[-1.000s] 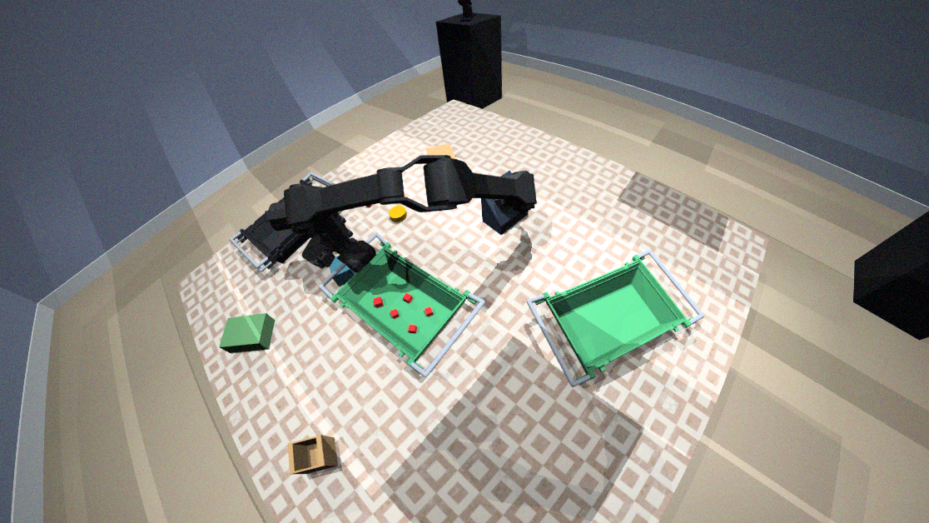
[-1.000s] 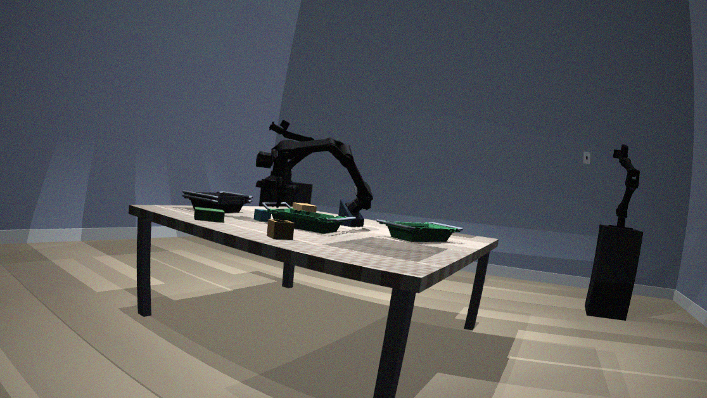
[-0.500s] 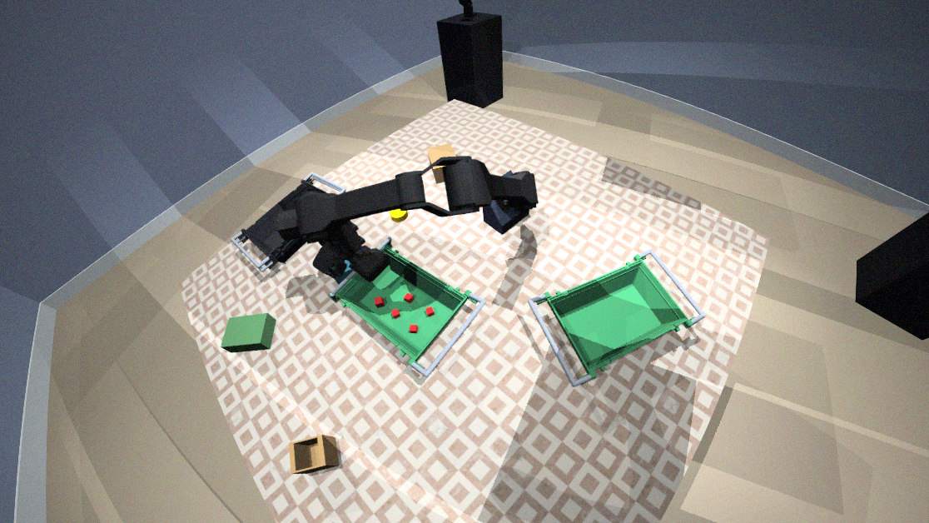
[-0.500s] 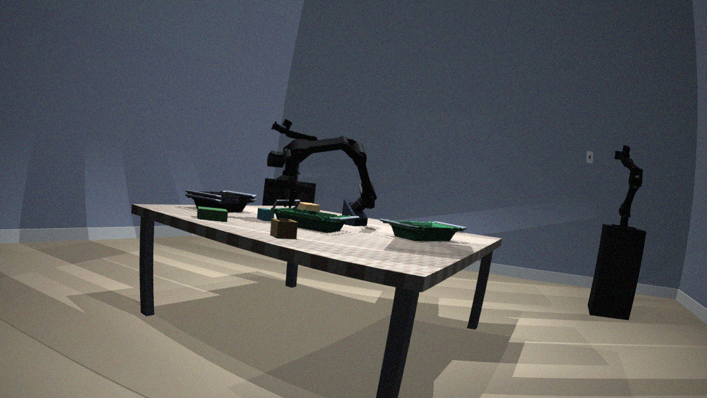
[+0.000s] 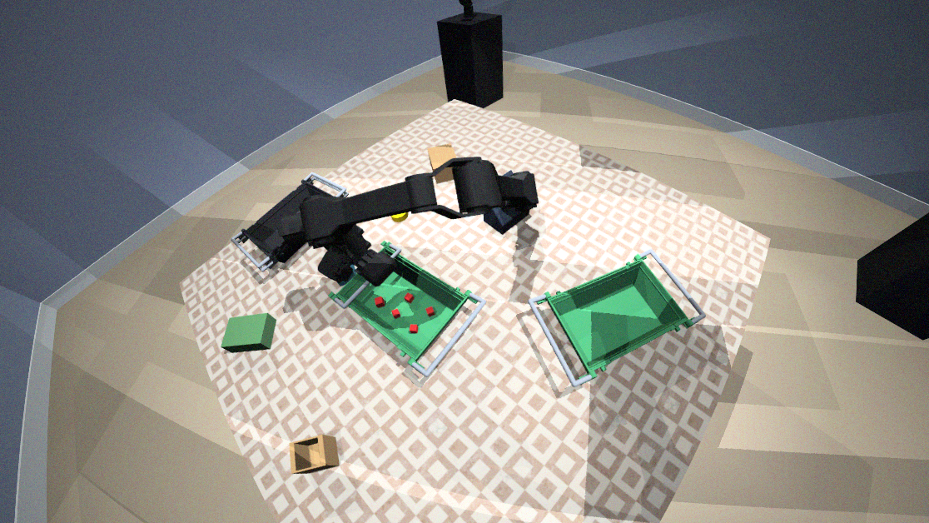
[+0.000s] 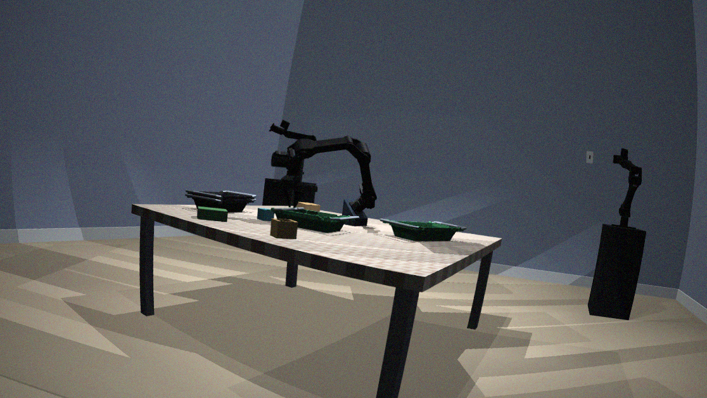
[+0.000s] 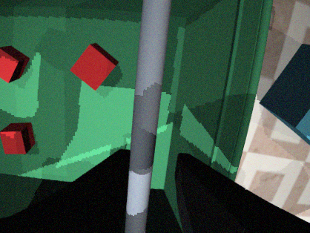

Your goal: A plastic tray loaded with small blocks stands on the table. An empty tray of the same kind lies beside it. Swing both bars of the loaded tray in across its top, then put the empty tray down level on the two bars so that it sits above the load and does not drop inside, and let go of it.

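The loaded green tray (image 5: 434, 330) (image 6: 321, 224) (image 7: 208, 74) holds several small red blocks (image 5: 409, 297) (image 7: 93, 67). Its left bar (image 5: 355, 296) (image 7: 153, 48) lies inward over the tray's left end. Its right bar (image 5: 454, 338) is swung out beyond the right end. My gripper (image 5: 369, 281) (image 7: 153, 162) is slightly open, with the left bar passing between its fingers and a gap showing beside the bar. The arm hides part of that bar in the top view. The empty green tray (image 5: 597, 318) (image 6: 425, 232) stands at the right, with its bars (image 5: 555, 342) (image 5: 675, 284) out.
Dark stacked trays (image 6: 222, 201) stand left, partly behind the arm. A blue block (image 6: 265, 213) (image 7: 289, 85) is close outside the loaded tray's left end. A green box (image 5: 250, 331) and an open brown box (image 5: 313, 453) stand nearer the front. A yellow disc (image 5: 399, 216) lies behind.
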You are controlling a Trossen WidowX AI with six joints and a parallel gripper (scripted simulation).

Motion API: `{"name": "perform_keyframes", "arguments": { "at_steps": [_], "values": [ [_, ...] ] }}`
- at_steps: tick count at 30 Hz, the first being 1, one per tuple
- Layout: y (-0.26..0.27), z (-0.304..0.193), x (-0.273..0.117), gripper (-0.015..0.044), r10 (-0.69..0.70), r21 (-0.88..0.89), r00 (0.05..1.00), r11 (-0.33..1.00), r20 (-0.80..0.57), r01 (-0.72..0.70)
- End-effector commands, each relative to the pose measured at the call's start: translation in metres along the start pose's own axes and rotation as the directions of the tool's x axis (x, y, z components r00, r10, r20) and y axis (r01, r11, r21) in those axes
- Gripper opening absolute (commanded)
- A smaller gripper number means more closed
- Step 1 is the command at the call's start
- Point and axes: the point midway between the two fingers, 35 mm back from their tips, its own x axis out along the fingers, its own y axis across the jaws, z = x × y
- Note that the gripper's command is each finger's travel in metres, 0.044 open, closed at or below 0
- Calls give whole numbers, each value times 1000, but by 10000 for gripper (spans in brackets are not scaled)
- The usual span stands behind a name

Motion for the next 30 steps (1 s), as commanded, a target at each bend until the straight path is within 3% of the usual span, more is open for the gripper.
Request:
{"name": "perform_keyframes", "arguments": {
  "at_steps": [1,30],
  "values": [
    [-6,-2,-25,90,-9,2,1000,1000,12,9],
    [-4,0,-18,90,-7,2,1000,1000,13,7]
  ]
}}
